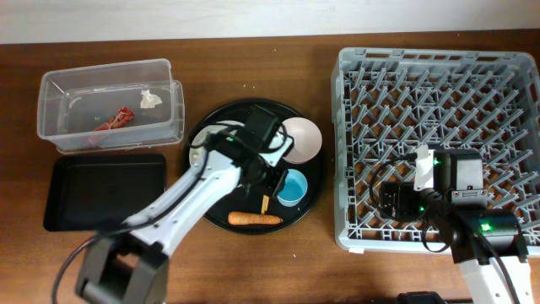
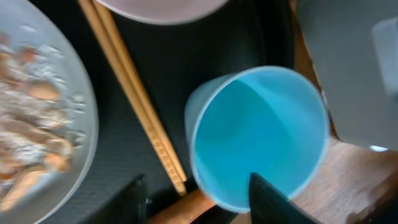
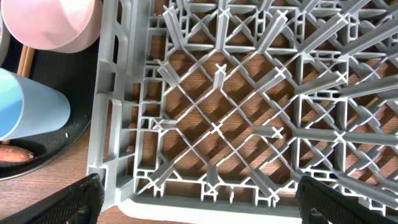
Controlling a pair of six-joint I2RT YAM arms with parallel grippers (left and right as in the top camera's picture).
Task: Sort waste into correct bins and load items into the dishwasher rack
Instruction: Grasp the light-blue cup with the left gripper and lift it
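Observation:
My left gripper (image 1: 274,181) (image 2: 202,202) is open over the round black tray, with one finger over the light-blue cup's (image 1: 293,187) (image 2: 258,137) near rim and the other outside it. Two wooden chopsticks (image 2: 134,93) lie beside the cup. The plate (image 2: 81,124) holds beige food scraps (image 2: 28,124). The white bowl (image 1: 302,138) stands behind the cup and the carrot (image 1: 255,219) lies in front. The clear tub (image 1: 51,84) holds the red wrapper (image 1: 116,121) and white scrap (image 1: 150,99). My right gripper (image 1: 395,198) (image 3: 205,202) is open and empty over the grey rack (image 1: 439,76) (image 3: 217,130).
The flat black rectangular tray (image 1: 105,190) lies in front of the tub. The round black tray (image 1: 314,203) sits between the bins and the rack. The right wrist view shows the cup (image 3: 31,112), bowl (image 3: 56,22) and carrot tip (image 3: 12,152) left of the rack wall.

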